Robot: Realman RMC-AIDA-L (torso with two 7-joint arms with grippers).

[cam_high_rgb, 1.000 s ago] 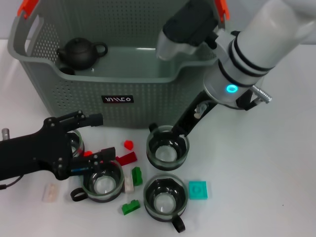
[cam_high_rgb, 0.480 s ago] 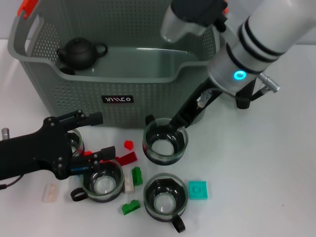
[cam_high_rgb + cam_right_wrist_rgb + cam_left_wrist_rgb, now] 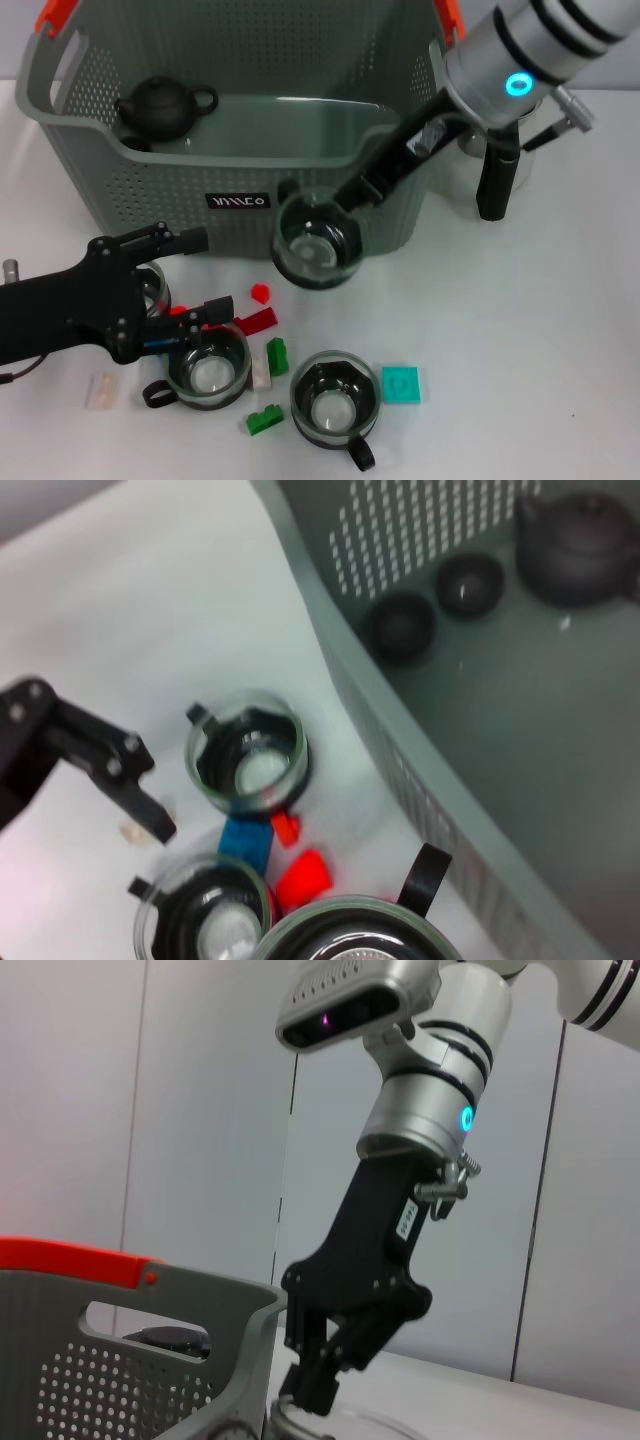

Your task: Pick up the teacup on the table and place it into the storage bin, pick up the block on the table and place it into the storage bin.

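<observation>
My right gripper (image 3: 348, 196) is shut on the rim of a glass teacup (image 3: 315, 245), holding it off the table in front of the storage bin's (image 3: 150, 190) front wall. The left wrist view shows that same gripper (image 3: 306, 1392) pinching the cup's rim (image 3: 345, 1422) beside the bin (image 3: 100, 1390). Other teacups (image 3: 208, 367) (image 3: 333, 398) stand on the table, and a third one (image 3: 152, 288) is partly behind my left gripper (image 3: 198, 276), which rests open at the lower left. Blocks lie among them: red (image 3: 258, 320), green (image 3: 277, 355), teal (image 3: 401, 384), cream (image 3: 102, 390).
Inside the bin sit a black teapot (image 3: 165, 105) and two small dark cups (image 3: 400, 625). Orange handle clips (image 3: 55, 15) top the bin's ends. A second green block (image 3: 265, 419) lies near the front edge. White table stretches to the right of the cups.
My right gripper has lifted the teacup off the table, carrying it up and a little left toward the bin's front wall. The left arm has not moved.
</observation>
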